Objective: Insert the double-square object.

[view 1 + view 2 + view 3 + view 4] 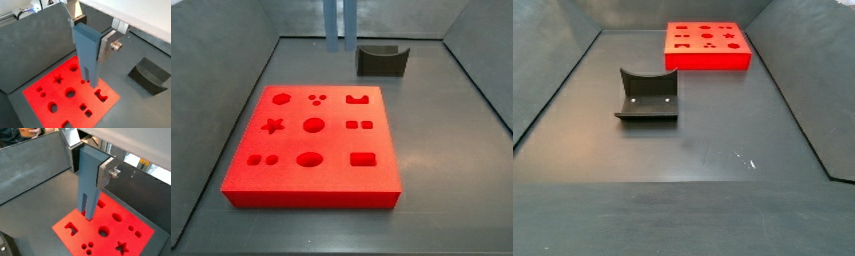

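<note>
My gripper [91, 36] is shut on the upper end of the double-square object [87, 55], a tall grey-blue block held upright with its two prongs pointing down. It also shows in a wrist view [90, 188], gripped the same way [90, 165]. The prongs hang above the red board [40, 100], apart from it. The board's pair of small square holes [360, 125] is open. In a side view only the prongs [335, 25] show at the top edge; the gripper is out of frame there. The red board also shows in another side view [707, 60].
A dark grey U-shaped block [381, 60] stands on the floor beyond the board, also seen in a side view [647, 95] and a wrist view [150, 75]. Grey walls close in the floor on all sides. The board has several other shaped holes.
</note>
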{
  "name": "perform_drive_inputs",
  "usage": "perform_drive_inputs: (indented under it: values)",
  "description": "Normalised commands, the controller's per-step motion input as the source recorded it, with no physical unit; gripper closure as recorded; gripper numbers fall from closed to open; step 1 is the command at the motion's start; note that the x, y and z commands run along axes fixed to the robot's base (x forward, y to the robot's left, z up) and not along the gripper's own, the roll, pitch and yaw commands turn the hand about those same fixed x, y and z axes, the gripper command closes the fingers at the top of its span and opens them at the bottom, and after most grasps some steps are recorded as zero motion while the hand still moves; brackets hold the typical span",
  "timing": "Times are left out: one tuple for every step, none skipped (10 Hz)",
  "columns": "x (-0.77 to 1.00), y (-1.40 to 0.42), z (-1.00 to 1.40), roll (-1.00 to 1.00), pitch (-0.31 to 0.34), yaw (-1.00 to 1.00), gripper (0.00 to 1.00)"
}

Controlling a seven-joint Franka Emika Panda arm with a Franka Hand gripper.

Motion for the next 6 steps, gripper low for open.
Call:
perform_drive_inputs:
  values:
    - [0.0, 0.0, -0.07, 0.0, 0.0, 0.0, 1.0]
    - [0.03, 0.0, -0.32, 0.11, -0.026, 0.0, 1.0]
    - [0.38, -0.1, -0.66, 0.08, -0.009, -0.09, 1.0]
    - [0.52, -0.15, -0.75, 0.1, 0.0, -0.1, 1.0]
    - [0.47, -0.15, -0.68, 0.08, 0.0, -0.11, 1.0]
    - [0.32, -0.17, -0.57, 0.06, -0.034, -0.13, 1.0]
